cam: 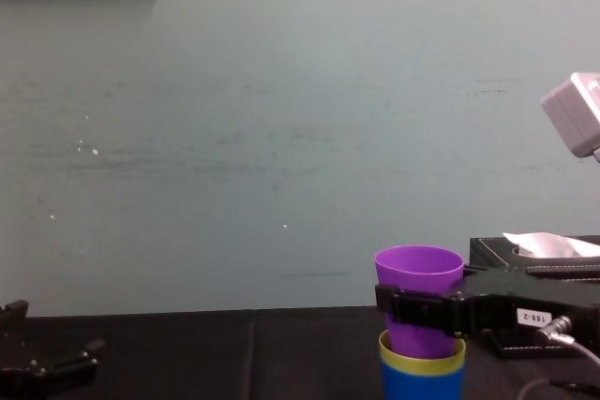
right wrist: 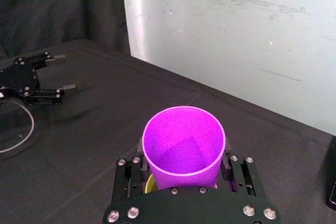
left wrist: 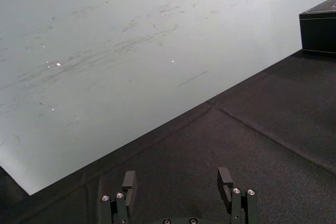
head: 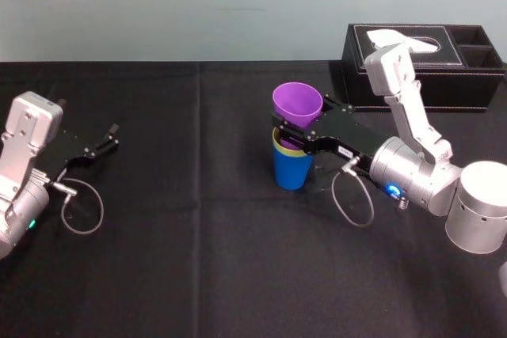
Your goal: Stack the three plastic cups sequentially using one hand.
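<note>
Black cloth covers the table point(head: 198, 267); right gripper point(head: 297, 131) clamps the purple cup point(head: 297, 100), lowered into the yellow-green cup point(head: 279, 146) nested in the blue cup point(head: 291, 170) mid-table; left gripper point(head: 113, 137) rests far left, fingers apart

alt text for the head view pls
The right hand holds the purple cup partly inside the yellow-green cup, nested in the blue cup on the black table. The left hand rests open at left; a tissue box stands behind.
</note>
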